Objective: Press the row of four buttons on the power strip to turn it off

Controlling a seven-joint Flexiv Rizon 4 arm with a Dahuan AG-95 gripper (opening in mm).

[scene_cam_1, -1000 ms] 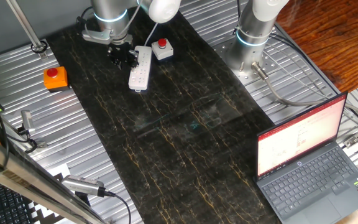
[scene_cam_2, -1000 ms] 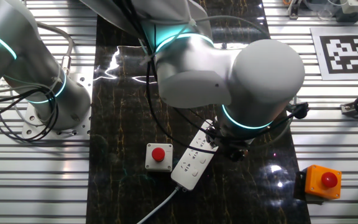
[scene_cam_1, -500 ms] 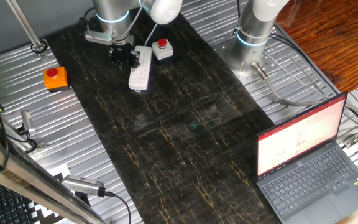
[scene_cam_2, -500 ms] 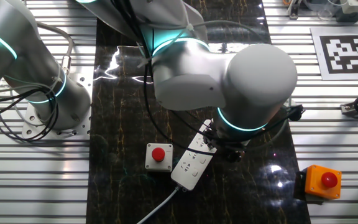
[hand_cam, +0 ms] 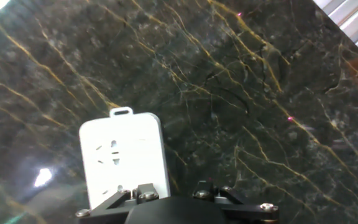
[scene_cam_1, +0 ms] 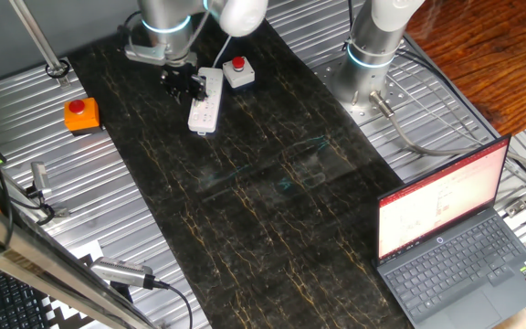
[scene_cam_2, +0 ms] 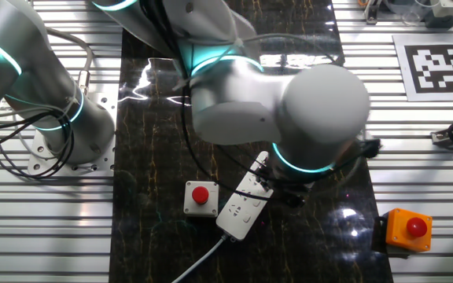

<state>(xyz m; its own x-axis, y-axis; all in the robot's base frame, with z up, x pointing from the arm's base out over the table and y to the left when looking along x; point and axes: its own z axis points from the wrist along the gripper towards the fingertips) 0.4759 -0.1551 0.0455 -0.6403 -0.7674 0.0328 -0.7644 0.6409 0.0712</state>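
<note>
- Strip (scene_cam_1: pixel 205 100) lies near the mat's far edge, beside a red-button box (scene_cam_1: pixel 237 72).
- Gripper (scene_cam_1: pixel 182 82) hangs over the strip's end; its grip can't be told.

No readable words, brand names or numbers appear in any view. The only sign is a black-and-white square fiducial marker (scene_cam_2: pixel 440 69) lying flat on the ribbed metal counter (scene_cam_2: pixel 415 141), well apart from the fingers; it shows a block pattern rather than letters. A second patch of the same black-and-white pattern (scene_cam_1: pixel 88 251) shows at the counter's near edge in one fixed view, partly cut off. The open laptop's screen (scene_cam_1: pixel 441 203) glows with a pale window under a red band, but its text is too small and blurred to read. The power strip's face (hand_cam: pixel 122 160) carries socket holes and switches, no legible print.
</note>
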